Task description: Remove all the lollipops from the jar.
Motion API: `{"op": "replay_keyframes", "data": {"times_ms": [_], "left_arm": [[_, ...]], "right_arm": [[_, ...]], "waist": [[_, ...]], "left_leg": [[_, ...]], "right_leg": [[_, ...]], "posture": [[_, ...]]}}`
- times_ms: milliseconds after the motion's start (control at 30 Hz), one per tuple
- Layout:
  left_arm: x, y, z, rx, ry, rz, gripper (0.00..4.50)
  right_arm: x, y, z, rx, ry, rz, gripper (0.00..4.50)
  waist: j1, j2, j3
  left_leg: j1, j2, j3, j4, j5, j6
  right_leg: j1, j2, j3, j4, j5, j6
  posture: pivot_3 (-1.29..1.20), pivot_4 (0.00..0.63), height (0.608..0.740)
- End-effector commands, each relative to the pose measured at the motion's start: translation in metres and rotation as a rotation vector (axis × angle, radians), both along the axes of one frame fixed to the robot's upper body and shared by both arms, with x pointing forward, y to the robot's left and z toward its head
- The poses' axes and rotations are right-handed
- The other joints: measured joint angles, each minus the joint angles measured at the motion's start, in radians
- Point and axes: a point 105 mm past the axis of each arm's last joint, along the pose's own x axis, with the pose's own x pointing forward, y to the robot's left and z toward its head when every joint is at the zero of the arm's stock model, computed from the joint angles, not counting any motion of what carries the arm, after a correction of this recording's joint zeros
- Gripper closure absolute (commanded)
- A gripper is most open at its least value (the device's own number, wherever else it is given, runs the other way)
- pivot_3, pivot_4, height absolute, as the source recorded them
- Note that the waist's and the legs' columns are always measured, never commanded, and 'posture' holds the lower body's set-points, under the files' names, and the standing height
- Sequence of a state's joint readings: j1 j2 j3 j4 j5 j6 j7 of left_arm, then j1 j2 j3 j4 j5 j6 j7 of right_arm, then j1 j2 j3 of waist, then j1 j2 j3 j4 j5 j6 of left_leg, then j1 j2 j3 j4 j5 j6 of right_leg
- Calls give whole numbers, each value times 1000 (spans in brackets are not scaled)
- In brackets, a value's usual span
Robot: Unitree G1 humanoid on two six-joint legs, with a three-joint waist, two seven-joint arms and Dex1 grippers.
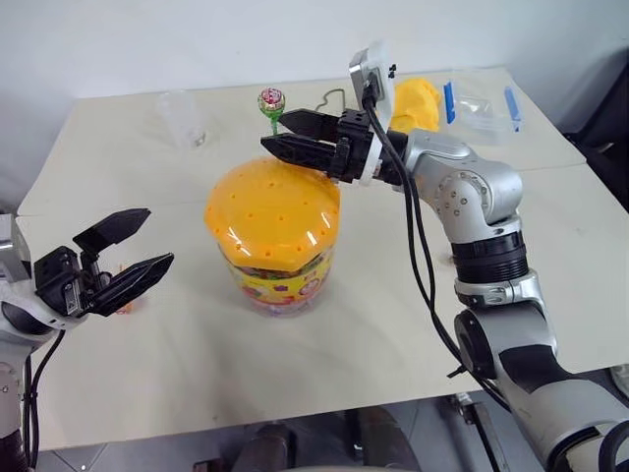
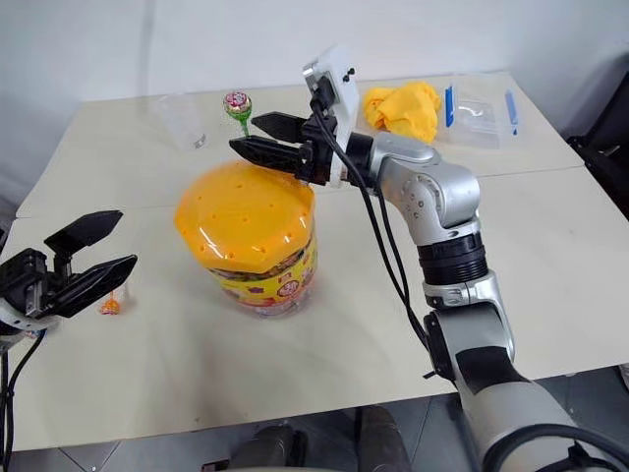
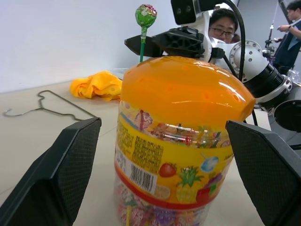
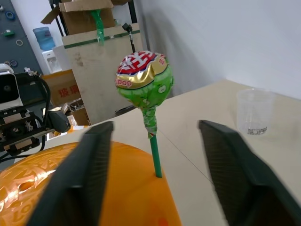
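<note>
Lollipop point(image 4: 143, 82) stick's lower end hidden inside jar point(image 1: 277, 246) lid. Small orange item point(image 2: 109, 306) on table point(image 2: 197, 374) near left end effector point(image 2: 93, 254) too small to identify.

The jar point(image 1: 275, 246) stands upright near the middle of the frame, a clear plastic tub with a yellow fruit label and a domed orange lid dotted with small holes. One lollipop point(image 1: 271, 100) with a green and red wrapper rises on its green stick from the lid's far edge. More wrapped lollipops show through the jar's wall.
</note>
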State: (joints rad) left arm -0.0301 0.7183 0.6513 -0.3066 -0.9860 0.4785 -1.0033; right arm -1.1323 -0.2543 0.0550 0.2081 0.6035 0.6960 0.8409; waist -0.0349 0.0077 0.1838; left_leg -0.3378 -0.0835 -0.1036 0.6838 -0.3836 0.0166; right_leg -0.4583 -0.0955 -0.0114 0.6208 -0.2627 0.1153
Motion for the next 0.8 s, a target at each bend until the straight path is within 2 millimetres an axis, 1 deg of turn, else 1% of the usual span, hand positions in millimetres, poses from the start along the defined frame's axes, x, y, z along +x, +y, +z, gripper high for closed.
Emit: {"op": "replay_keyframes", "data": {"times_ms": [33, 67, 133, 200, 267, 333, 400, 467, 500, 567, 633, 667, 733, 767, 800], "left_arm": [[-5, -4, 10, 7, -59, -10, 0], [-5, -4, 10, 6, -60, -10, 0], [-5, -5, 11, 5, -65, -11, 0], [-5, -6, 12, 5, -71, -17, 0], [-4, -9, 14, 0, -79, -27, 0], [-3, -11, 15, -1, -81, -40, 0], [-1, -14, 14, 8, -78, -63, 0], [-1, -17, 14, 17, -79, -78, 0], [-1, -19, 12, 43, -73, -100, 0], [-3, -23, 9, 88, -63, -134, 0], [-6, -24, 4, 147, -40, -163, 0], [-9, -24, 0, 186, -23, -184, 0], [-14, -22, -5, 229, -1, -218, 0], [-17, -21, -8, 250, 8, -235, 0], [-19, -21, -12, 273, 22, -255, 0]], "right_arm": [[-6, 3, 18, 39, -55, 27, 2878], [-6, 3, 18, 44, -53, 28, 3304], [-5, 1, 24, 81, -64, 34, 3786], [-7, -4, 34, 145, -85, 48, 4398], [-10, -17, 48, 236, -105, 74, 4456], [-13, -36, 63, 329, -151, 75, 4456], [-13, -62, 72, 360, -180, 26, 4456], [-11, -80, 74, 346, -194, -22, 4456], [-3, -105, 65, 259, -191, -128, 4456], [5, -143, 48, 110, -182, -294, 4456], [8, -184, 17, -126, -149, -450, 4456], [8, -210, -2, -256, -116, -558, 4456], [4, -253, -31, -365, -14, -722, 4456], [2, -268, -44, -407, 14, -778, 4456], [-2, -283, -61, -475, 26, -822, 4456]], "waist": [[-3, 0, 0], [-5, 0, 0], [-6, 0, 0], [-6, 0, 0], [-6, 0, 0], [-2, 0, 0], [5, 0, 0], [7, 0, 0], [10, 0, 0], [14, -1, -1], [16, -1, -1], [16, -1, -1], [15, -1, -1], [16, -1, -1], [12, -1, -1]], "left_leg": [[-1, 0, 2, 0, 0, 0], [-1, 0, 2, 0, 0, 0], [-1, 0, 2, 0, 0, 0], [-1, 0, 2, 0, 0, 0], [-1, 0, 2, 0, 0, 0], [-2, 0, 2, 0, 0, 0], [-2, -1, 2, 0, 0, 0], [-2, -2, 1, 1, 0, 0], [-2, -2, 1, 1, 0, 1], [-5, -4, -1, 1, 0, 2], [-7, -4, -2, 1, 0, 2], [-7, -4, -2, 0, 0, 2], [-9, -3, -1, 0, 0, 3], [-10, -3, -1, -1, 0, 2], [-10, -2, 0, 0, 0, 2]], "right_leg": [[-2, 0, 0, 1, 0, 0], [-3, 0, 0, 1, 0, 0], [-3, 0, 0, 1, 0, 0], [-3, 0, 0, 1, 0, 0], [-3, 0, 0, 1, 0, 0], [-3, 0, 0, 1, 0, 0], [-3, 0, -1, 1, 0, 0], [-2, -1, -1, 1, 0, 0], [-2, -2, -1, 1, 0, 0], [-3, -3, -1, 0, 0, 0], [-3, -4, 0, -1, 0, 0], [-5, -4, 1, -1, 0, 0], [-6, -4, 2, -2, 0, 0], [-7, -3, 2, -3, 0, 0], [-7, -3, 2, -3, 0, 0]], "posture": [[0, 150, 740], [0, 150, 740], [0, 150, 740], [0, 150, 740], [0, 150, 740], [0, 150, 740], [0, 150, 740], [0, 150, 740], [0, 150, 740], [0, 150, 740], [0, 150, 740], [0, 150, 740], [0, 150, 740], [0, 150, 740], [0, 150, 740]]}}
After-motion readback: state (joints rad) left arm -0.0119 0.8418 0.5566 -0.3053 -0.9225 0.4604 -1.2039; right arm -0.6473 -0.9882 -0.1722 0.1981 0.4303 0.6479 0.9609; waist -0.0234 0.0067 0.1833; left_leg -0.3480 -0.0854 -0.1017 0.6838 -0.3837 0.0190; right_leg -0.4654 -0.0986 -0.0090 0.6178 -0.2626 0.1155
